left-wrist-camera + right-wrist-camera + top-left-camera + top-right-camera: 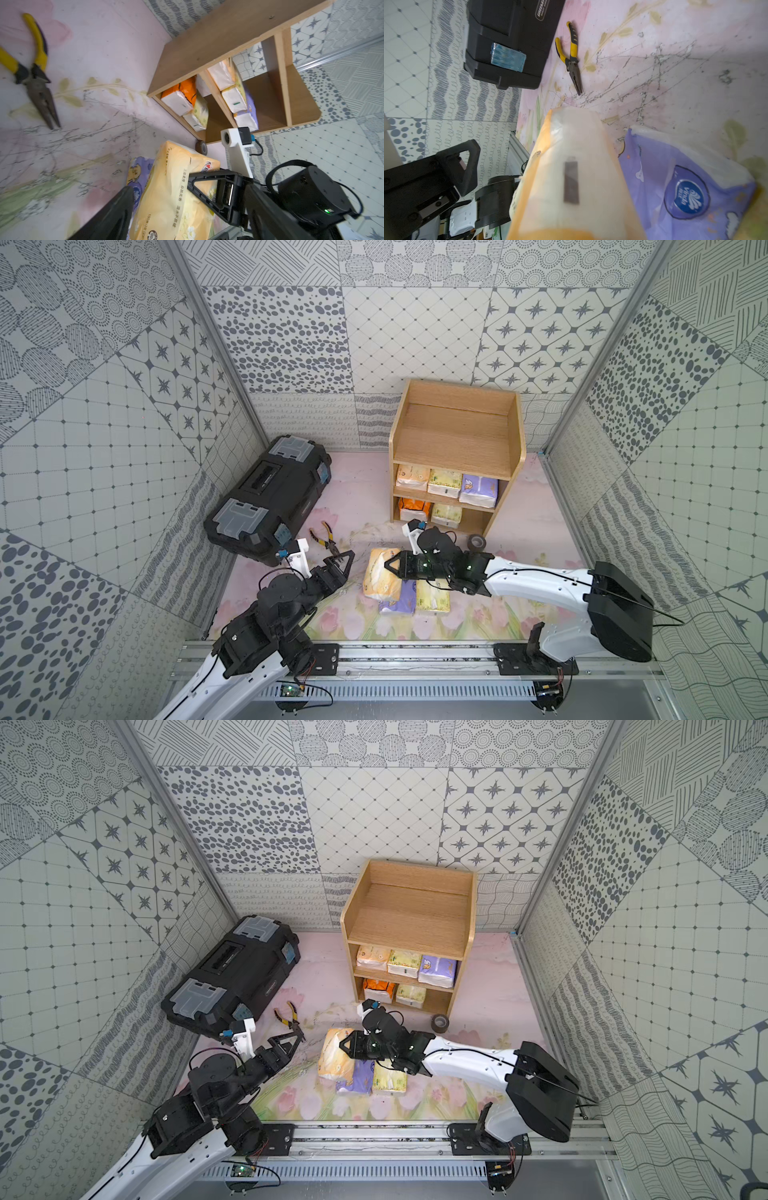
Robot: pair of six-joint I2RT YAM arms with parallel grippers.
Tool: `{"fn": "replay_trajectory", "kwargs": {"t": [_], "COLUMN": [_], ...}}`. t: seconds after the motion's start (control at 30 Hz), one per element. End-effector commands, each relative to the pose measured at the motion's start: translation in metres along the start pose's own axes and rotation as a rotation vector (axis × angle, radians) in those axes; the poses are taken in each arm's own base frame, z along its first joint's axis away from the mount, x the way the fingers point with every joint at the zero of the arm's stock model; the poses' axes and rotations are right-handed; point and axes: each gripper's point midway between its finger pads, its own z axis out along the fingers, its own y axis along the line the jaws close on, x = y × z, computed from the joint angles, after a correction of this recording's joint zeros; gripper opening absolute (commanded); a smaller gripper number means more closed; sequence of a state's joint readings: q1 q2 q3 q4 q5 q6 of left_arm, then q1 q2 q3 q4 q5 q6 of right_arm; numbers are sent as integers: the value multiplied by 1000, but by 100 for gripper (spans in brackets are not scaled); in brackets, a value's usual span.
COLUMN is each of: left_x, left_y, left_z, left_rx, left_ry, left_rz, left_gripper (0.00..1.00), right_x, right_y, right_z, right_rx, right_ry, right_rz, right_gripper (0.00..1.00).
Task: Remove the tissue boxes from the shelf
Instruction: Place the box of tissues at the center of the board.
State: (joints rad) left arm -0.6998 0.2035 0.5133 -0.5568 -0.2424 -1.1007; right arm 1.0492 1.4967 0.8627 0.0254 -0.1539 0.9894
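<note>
The right gripper (391,567) is pinching one end of a pale orange-cream, plastic-wrapped brick-shaped tissue pack (377,580), its jaws pressing into the soft wrap. That pack is off the shelf, held in the air above the pink flowered table mat (519,531), overlapping a lavender cartoon-print tissue pack (401,601), which is touching a yellow-green tissue pack (432,599). The left gripper (343,562) is hovering just beside the held pack, jaws spread and holding nothing.

Farther back, the light-wood three-tier shelf (457,431) is holding five packs. On its middle tier a second orange-cream pack (411,477), a second yellow-green pack (444,483) and a second lavender pack (478,489) are sitting side by side. On the bottom tier a bright orange pack (412,509) is sitting beside a third yellow-green pack (446,516).

A brown tape roll (476,542) is lying near the shelf's front corner. Yellow-handled pliers (326,536) and a black toolbox with grey latches (266,493) are lying toward the left arm's side.
</note>
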Motion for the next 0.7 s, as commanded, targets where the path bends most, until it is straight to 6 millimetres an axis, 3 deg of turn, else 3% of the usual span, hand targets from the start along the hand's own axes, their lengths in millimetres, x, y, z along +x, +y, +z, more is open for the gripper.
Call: {"fn": "replay_trajectory", "kwargs": {"t": [0.0, 0.23, 0.37, 0.5, 0.53, 0.67], "left_x": [-3, 4, 10, 15, 16, 20], "left_y": [75, 96, 103, 107, 108, 112], "left_z": [-18, -19, -15, -11, -10, -6], "left_rx": [-318, -371, -387, -390, -392, -401], "left_ry": [-61, -62, -49, -37, -35, -24], "left_rz": [41, 23, 13, 16, 16, 19], "left_gripper": [88, 91, 91, 90, 90, 89], "right_x": [-14, 12, 24, 32, 31, 19], "right_y": [32, 36, 35, 25, 21, 8], "right_z": [19, 76, 98, 106, 103, 78], "right_rx": [-72, -45, -35, 11, 34, 114], "right_ry": [-48, 41, 85, 117, 107, 26], "right_rz": [-22, -7, -4, -20, -33, -76], "right_gripper": [19, 22, 26, 53, 62, 76]}}
